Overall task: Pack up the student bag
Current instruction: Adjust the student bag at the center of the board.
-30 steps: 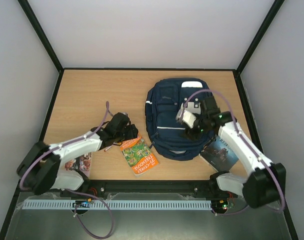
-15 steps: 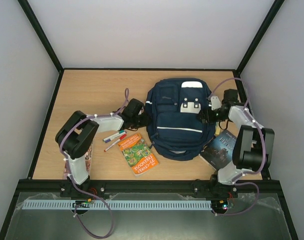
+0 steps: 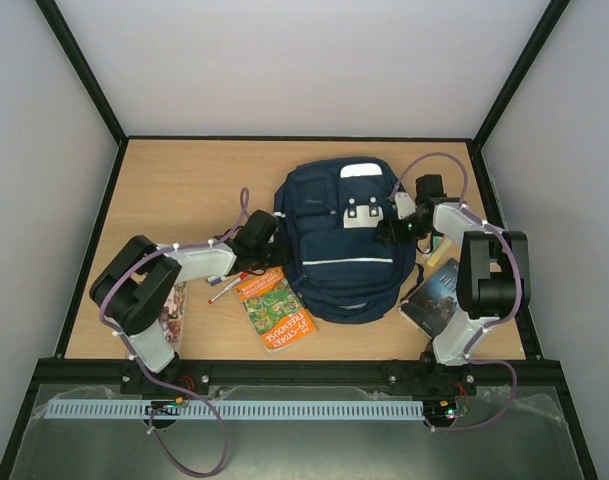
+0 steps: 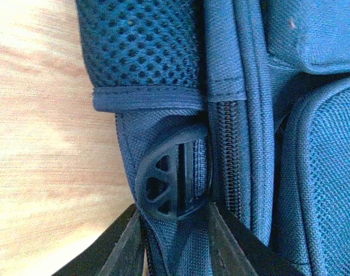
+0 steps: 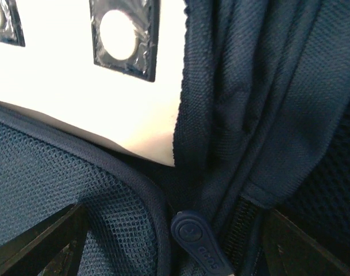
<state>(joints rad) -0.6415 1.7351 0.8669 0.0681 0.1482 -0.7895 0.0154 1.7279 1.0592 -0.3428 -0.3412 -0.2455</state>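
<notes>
The student bag (image 3: 329, 235), navy with white stripes and a grey-white patch, lies flat mid-table. My left gripper (image 3: 265, 236) is at its left edge. In the left wrist view the gripper (image 4: 175, 233) is partly closed on a fold of the bag's side fabric (image 4: 180, 253), just below a round black plastic strap piece (image 4: 170, 183) and beside a closed zip (image 4: 226, 149). My right gripper (image 3: 390, 226) is pressed into the bag's right side. It stands open (image 5: 175, 247), its fingers wide apart around a navy zip pull (image 5: 199, 244) and folds of fabric under the white patch (image 5: 100, 98).
An orange booklet (image 3: 275, 312) and two markers (image 3: 224, 285) lie left of the bag's lower end. A dark book (image 3: 439, 298) lies at the right by the right arm. Another booklet (image 3: 171, 312) sits under the left arm. Black frame walls edge the table.
The bag has slid and turned a little to the left. My left gripper has narrowed onto its side fabric. The right gripper followed the bag leftward, still open.
</notes>
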